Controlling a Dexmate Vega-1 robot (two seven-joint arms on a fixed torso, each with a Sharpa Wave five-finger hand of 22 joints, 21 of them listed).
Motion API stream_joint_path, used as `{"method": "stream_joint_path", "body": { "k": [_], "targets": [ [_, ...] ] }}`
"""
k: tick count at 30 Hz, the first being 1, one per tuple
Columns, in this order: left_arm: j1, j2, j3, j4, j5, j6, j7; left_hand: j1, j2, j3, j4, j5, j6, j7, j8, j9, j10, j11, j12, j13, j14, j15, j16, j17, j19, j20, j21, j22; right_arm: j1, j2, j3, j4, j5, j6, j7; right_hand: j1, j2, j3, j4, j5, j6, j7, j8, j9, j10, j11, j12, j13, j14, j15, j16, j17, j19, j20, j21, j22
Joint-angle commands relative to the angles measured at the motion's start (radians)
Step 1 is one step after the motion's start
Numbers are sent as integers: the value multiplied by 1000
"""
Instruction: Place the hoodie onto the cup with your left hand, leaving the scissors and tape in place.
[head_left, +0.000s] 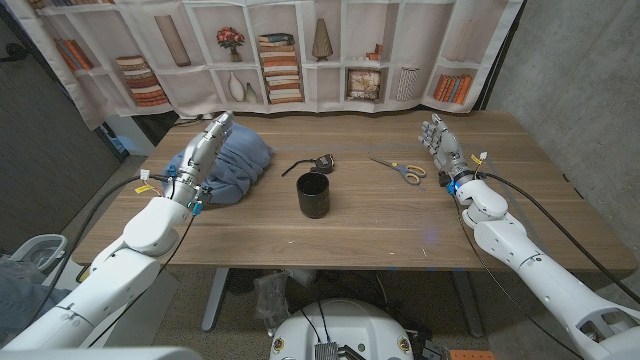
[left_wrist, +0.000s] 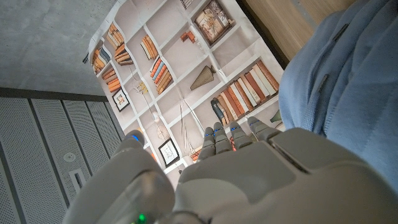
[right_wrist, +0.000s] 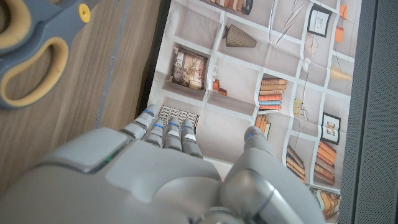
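Left of the black cup (head_left: 313, 195), the blue hoodie (head_left: 232, 166) is lying bunched; left hand (head_left: 203, 153) held above it, fingers straight, gripping nothing. Risk: trailing cloth toppling cup, dragging black tape (head_left: 322, 162).

Wooden table (head_left: 380, 225) carries blue hoodie (head_left: 238, 165), black cup (head_left: 313, 195), scissors (head_left: 402, 170), tape (head_left: 322, 162)

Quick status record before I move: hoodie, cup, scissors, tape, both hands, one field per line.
hoodie: blue, bunched on the table's left part, not on the cup
cup: black, upright, mid-table, uncovered
scissors: right of the cup, flat on the table
tape: dark object just behind the cup, too small to confirm
left hand: above the hoodie, gripping nothing
right hand: open, beside the scissors
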Motion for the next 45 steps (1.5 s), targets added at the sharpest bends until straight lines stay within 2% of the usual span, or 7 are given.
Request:
{"method": "stream_joint_path", "body": {
  "k": [1, 27, 45],
  "targets": [
    [-12, -12, -10, 18, 69, -13, 32, 12, 1, -2, -3, 8, 13, 0, 5, 2, 12, -2, 3, 1, 11, -3, 5, 2, 14, -21, 4, 4, 13, 10, -7, 14, -5, 1, 1, 3, 4, -2, -1, -2, 6, 0, 1, 2, 5, 1, 6, 2, 5, 3, 6, 3, 7, -4, 0, 5],
    [-15, -52, -43, 42, 188, -26, 127, 40, -9, -9, -21, 21, 38, -4, 7, 3, 41, -7, 6, 2, 39, -1, 7, 2, 47, -27, 10, 4, 49, 31, -26, 44, -21, 0, 3, 2, 5, -3, -2, -2, 5, 0, 0, 2, 6, 1, 5, 2, 5, 4, 5, 3, 11, -3, -8, 5],
    [-16, -73, -59, 64, 239, -19, 171, 71, -33, -19, -43, 33, 46, -4, 6, 3, 52, -12, 4, 2, 56, -4, 7, 2, 66, -24, 11, 3, 56, 39, -28, 54, -18, 0, 3, 1, 6, -5, -3, -3, 7, -1, 1, 2, 7, 1, 5, 2, 6, 4, 5, 3, 13, -3, -14, 5]
  ]
}}
